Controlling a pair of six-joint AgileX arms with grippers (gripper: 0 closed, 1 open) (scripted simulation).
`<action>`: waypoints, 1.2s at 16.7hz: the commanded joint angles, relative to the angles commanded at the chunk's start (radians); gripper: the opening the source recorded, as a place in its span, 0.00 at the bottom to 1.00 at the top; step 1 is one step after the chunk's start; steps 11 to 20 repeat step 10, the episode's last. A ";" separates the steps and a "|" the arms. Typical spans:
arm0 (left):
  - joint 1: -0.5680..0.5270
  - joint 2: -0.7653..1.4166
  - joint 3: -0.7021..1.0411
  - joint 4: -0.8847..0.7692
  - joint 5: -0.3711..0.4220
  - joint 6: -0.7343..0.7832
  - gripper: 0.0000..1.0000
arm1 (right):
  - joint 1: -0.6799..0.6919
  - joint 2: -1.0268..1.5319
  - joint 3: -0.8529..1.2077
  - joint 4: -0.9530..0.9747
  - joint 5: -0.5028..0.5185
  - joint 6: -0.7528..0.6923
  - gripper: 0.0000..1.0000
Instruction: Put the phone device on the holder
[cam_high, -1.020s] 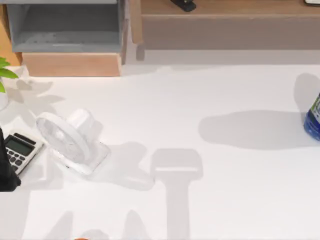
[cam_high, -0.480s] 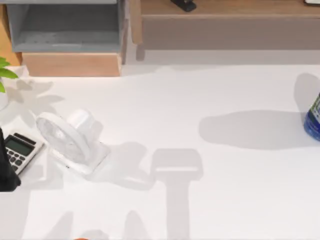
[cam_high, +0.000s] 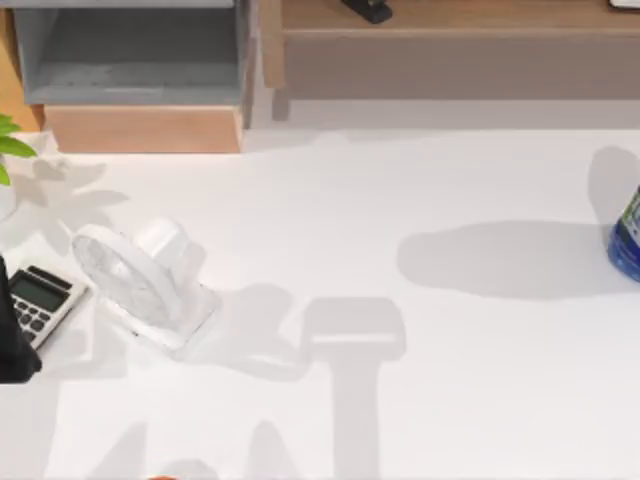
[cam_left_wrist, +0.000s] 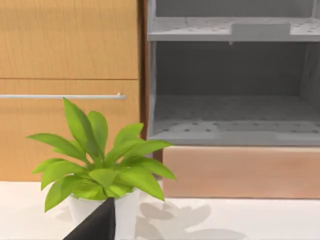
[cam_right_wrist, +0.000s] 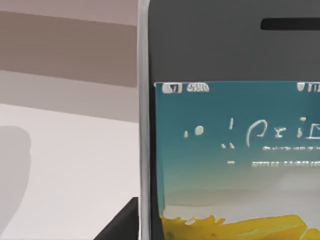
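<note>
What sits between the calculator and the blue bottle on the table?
In the top view, a white desk fan stands just right of the calculator. From there to the blue bottle at the right edge, the white tabletop holds only shadows.

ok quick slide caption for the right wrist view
Close-up of the phone device, lit screen facing the wrist camera, above the white table.

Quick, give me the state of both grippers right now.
Left gripper: cannot be told; a dark part of it shows by the potted plant.
Right gripper: cannot be told; the phone device sits close before its camera.
</note>
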 joint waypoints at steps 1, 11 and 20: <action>0.000 0.000 0.000 0.000 0.000 0.000 1.00 | 0.000 0.000 0.000 0.000 0.000 0.000 0.75; 0.000 0.000 0.000 0.000 0.000 0.000 1.00 | 0.000 0.000 0.000 0.000 0.000 0.000 1.00; 0.000 0.000 0.000 0.000 0.000 0.000 1.00 | 0.000 0.000 0.000 0.000 0.000 0.000 1.00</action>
